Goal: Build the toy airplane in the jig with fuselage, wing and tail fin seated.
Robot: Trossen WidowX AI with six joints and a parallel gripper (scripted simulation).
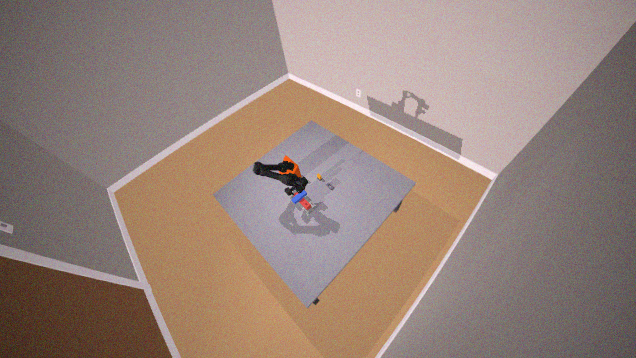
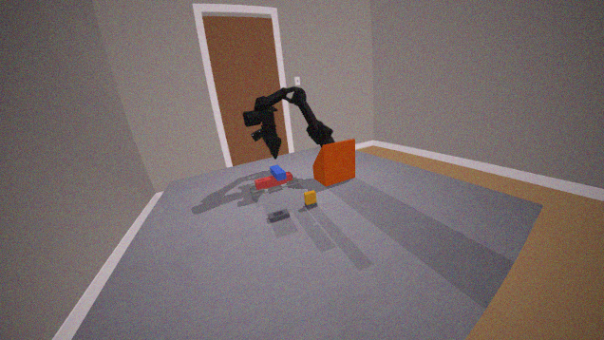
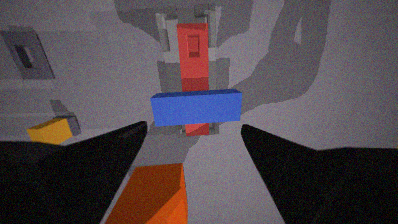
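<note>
The red fuselage (image 1: 305,204) (image 2: 266,183) (image 3: 194,71) lies in the pale grey cradle (image 3: 171,42), looking roughly level. The blue wing (image 1: 299,197) (image 2: 278,172) (image 3: 197,108) lies crosswise on top of the fuselage, near one end; its tab is hidden under it. A small recessed socket (image 3: 193,46) shows empty near the fuselage's other end. The yellow tail fin (image 1: 319,177) (image 2: 310,198) (image 3: 50,131) stands apart, in a small grey holder (image 3: 75,125). My gripper (image 2: 275,157) (image 3: 195,127) is open and empty above the wing, not touching it.
A dark grey slotted block (image 1: 330,186) (image 2: 278,216) (image 3: 35,55) sits on the grey table (image 1: 310,265) (image 2: 214,285) beyond the fin. An orange block (image 2: 338,162) (image 3: 155,192) stands by the arm's base. Arm shadows fall around the cradle.
</note>
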